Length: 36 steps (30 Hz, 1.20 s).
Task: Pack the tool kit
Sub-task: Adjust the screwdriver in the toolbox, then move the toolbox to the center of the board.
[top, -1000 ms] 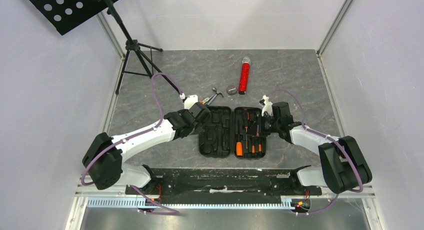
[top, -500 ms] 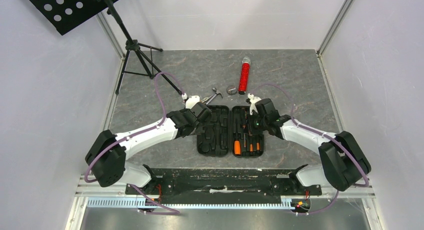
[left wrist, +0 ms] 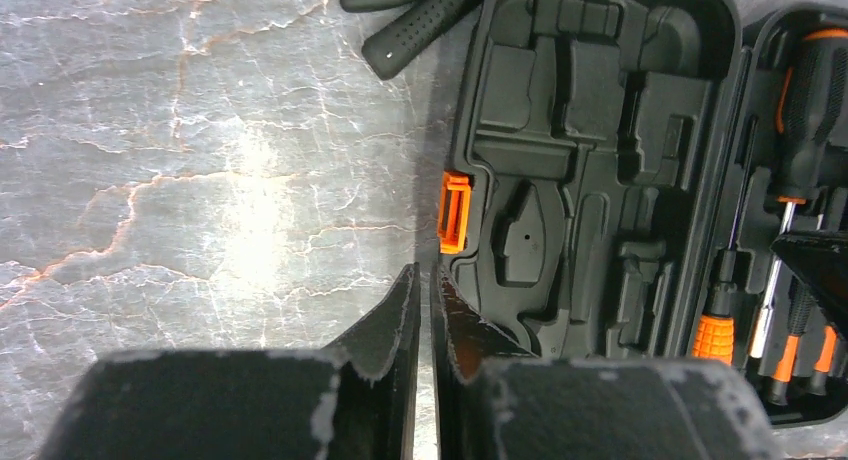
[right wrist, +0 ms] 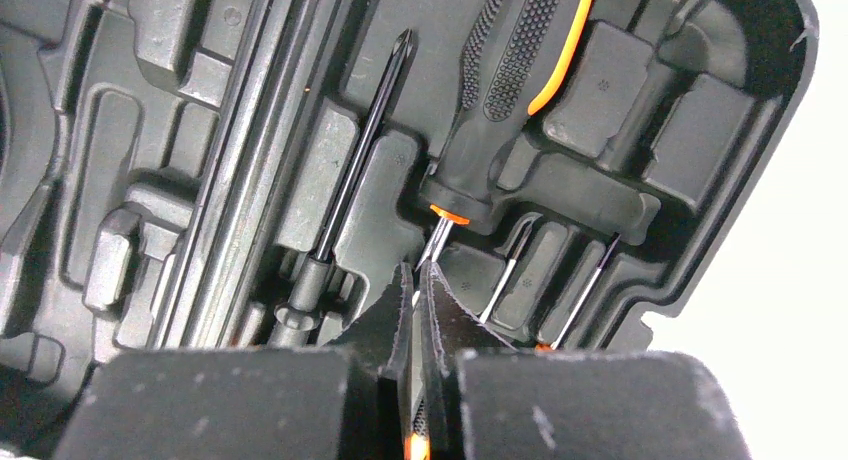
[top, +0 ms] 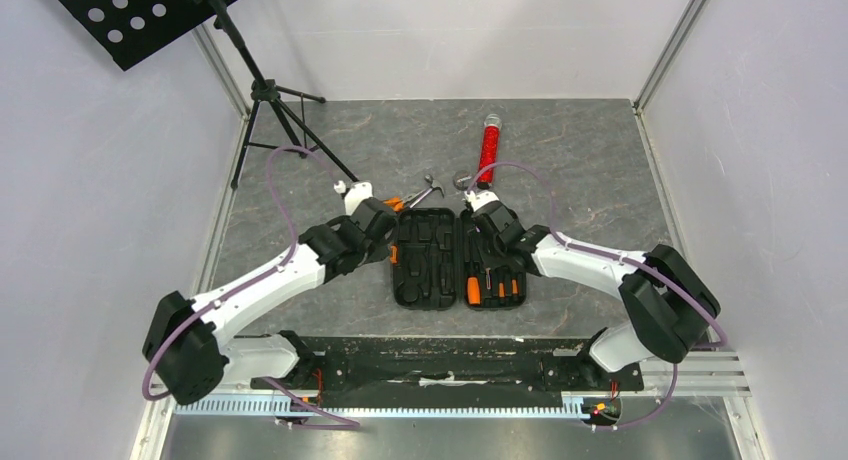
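Observation:
The black tool case (top: 428, 292) lies open at the table's middle, with the empty moulded half on the left (left wrist: 590, 130) and its orange latch (left wrist: 453, 212) on the outer edge. The right half (right wrist: 700, 110) holds a large black-and-orange screwdriver (right wrist: 510, 60) and several small ones (top: 500, 290). My left gripper (left wrist: 421, 272) is shut and empty, raised beside the case's left edge just below the latch. My right gripper (right wrist: 417, 270) is over the right half, with its fingers shut and empty just above the large screwdriver's metal shaft. A hammer (top: 430, 191) and orange-handled pliers (top: 400, 202) lie on the table beyond the case.
A red cylindrical tube (top: 487, 152) and a small grey object (top: 463, 179) lie behind the case. A black tripod stand (top: 270, 95) with a perforated black panel (top: 120, 10) is at the back left. White walls close in three sides.
My right gripper has turned and come down a little, still over the case's right half. My left arm has drawn back left. The case has shifted slightly left.

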Available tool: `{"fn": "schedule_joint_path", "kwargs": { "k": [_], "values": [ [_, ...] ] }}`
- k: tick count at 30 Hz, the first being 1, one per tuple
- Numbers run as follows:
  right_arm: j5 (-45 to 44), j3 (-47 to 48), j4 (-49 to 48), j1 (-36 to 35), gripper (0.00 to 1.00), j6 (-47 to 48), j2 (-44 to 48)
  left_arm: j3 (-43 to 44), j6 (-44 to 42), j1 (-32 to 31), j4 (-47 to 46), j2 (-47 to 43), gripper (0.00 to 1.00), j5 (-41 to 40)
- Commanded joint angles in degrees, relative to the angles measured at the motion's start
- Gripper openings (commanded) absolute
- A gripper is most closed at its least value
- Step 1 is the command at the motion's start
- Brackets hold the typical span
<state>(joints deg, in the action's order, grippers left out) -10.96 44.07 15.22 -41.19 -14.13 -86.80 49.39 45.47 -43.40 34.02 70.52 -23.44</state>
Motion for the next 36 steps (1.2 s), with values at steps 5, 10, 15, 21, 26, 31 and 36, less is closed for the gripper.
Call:
{"fn": "schedule_joint_path", "kwargs": {
  "k": [5,10,15,21,26,31,36],
  "values": [
    [-2.61,-7.66,14.39,-1.7,0.0,0.0,-13.66,-3.67,-1.73,2.8,-5.38,-1.68,0.13,4.13],
    [-2.62,3.65,16.31,-0.84,0.04,2.39,-6.98,-2.0,-2.76,4.17,-8.54,1.54,0.2,9.3],
    [2.42,15.81,15.42,2.31,0.35,4.7,-2.77,2.67,-5.48,4.45,-9.23,5.53,0.3,8.96],
    [9.63,20.9,11.52,6.38,0.53,4.2,1.31,8.01,-8.09,4.73,-7.56,11.11,0.41,6.6],
    [10.77,16.71,10.26,10.77,0.58,4.91,4.82,12.6,-11.2,5.42,-4.83,18.21,0.55,5.33],
    [14.37,8.34,6.82,15.41,0.58,4.52,9.77,14.86,-13.07,5.6,-4.27,24.64,0.55,6.93],
    [15.03,3.56,5.03,17.16,0.59,4.53,13.03,15.4,-12.94,5.53,-2.03,28.77,0.45,11.95]
  ]
}}
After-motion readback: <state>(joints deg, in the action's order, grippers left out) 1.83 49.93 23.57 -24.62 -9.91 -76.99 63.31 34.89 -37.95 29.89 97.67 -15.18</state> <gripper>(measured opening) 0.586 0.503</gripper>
